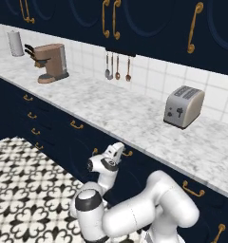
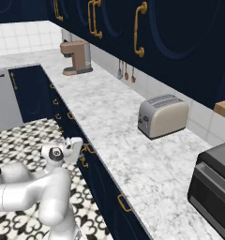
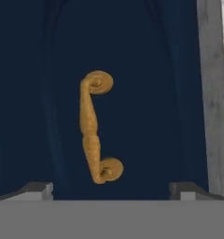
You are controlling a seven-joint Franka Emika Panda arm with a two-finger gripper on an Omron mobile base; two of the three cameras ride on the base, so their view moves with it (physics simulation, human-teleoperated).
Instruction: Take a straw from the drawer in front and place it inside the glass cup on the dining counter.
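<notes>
My claw (image 3: pixel 112 189) stands wide apart, its two dark fingertips (image 3: pixel 37 189) low in the hand view, and it holds nothing and touches nothing. Between the tips, straight ahead, I see the curved brass handle (image 3: pixel 95 127) on the navy front of the drawer (image 3: pixel 146 93); the drawer is shut. Beside it runs the pale edge of the marble worktop (image 3: pixel 212 93). From the base views, the claw (image 1: pixel 119 153) points at the drawer row under the worktop (image 1: pixel 135 118). On this worktop stand a silver toaster (image 1: pixel 184 106) and, well apart, a brown coffee machine (image 1: pixel 52 63). Utensils (image 1: pixel 117 67) hang on the tiled wall. A dark oven (image 2: pixel 213 187) sits near the toaster in the right base view.
</notes>
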